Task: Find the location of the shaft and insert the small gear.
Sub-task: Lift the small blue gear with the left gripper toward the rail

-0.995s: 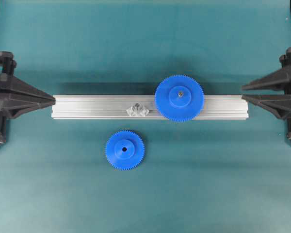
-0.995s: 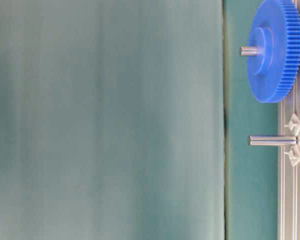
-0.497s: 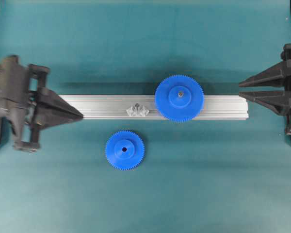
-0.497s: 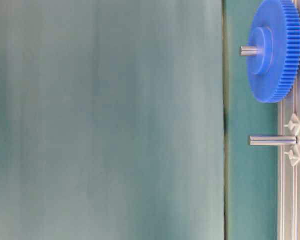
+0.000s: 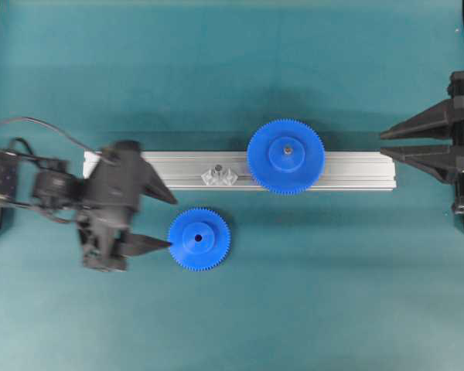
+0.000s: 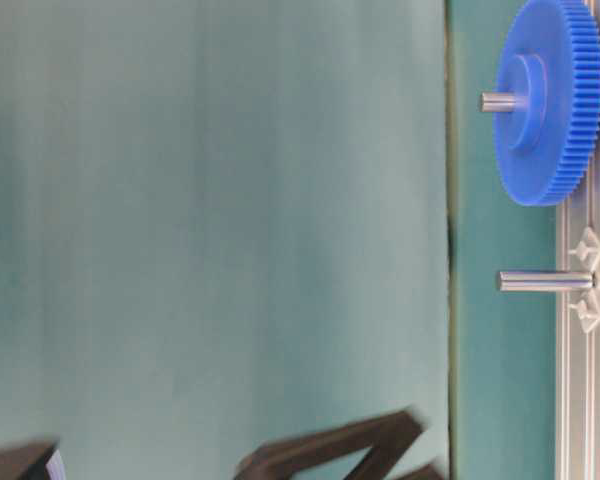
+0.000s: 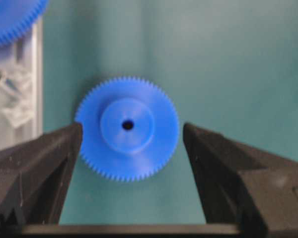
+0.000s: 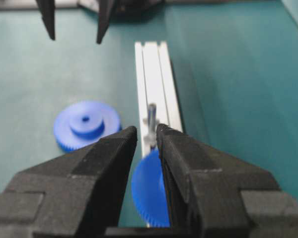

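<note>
Past the right claw (image 8: 146, 130), its jaws slightly parted, the shaft (image 8: 151, 115) stands on the rail (image 8: 154, 64), small gear (image 8: 86, 124) left.

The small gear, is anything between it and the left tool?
Nothing visible. The open left tool faces the small gear, whose rim sits between its fingers in the wrist view. Bare mat and the rail's edge lie between the gear and the shaft.

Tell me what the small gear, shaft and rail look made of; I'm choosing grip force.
Small gear: likely moulded plastic, uniform matte blue, crisp teeth. Shaft: apparently metal, smooth grey with a bright sheen. Rail: probably extruded aluminium, silvery and grooved lengthwise.
</note>
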You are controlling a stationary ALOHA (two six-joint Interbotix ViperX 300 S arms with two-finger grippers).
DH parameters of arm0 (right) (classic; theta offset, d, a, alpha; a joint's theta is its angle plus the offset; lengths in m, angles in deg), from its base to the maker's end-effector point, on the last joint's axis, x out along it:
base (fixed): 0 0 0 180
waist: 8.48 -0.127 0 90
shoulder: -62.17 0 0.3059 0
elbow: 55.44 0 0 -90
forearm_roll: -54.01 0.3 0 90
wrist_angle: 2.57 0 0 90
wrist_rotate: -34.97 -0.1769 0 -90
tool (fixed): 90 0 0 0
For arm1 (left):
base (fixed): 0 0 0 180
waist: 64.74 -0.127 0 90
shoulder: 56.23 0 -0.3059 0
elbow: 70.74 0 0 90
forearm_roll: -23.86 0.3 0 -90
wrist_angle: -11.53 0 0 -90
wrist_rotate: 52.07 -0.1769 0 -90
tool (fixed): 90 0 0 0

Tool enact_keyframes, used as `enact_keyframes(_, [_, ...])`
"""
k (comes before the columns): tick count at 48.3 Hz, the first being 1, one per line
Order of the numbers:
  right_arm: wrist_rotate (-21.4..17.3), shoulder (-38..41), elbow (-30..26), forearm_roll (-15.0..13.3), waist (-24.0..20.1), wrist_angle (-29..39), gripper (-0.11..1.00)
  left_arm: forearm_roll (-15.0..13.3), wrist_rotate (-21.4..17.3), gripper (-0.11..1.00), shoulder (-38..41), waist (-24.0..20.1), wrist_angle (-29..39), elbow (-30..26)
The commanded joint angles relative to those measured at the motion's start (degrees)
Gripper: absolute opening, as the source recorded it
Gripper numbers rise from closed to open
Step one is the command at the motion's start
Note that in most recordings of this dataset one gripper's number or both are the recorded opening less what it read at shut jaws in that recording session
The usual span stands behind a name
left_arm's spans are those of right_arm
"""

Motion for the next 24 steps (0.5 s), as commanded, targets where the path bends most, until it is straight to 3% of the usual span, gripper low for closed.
enact_keyframes(1, [-0.18,0.53,-0.26,0.18,0.18,1.05,0.37,0.18,0.18,0.82,2.72,0.35,0.53,-2.99])
enact_keyframes(24, [-0.26,-0.18,0.88,0.26,0.26,4.31,0.37,0.18,3.52,0.89,16.79,0.35,6.15,-10.37])
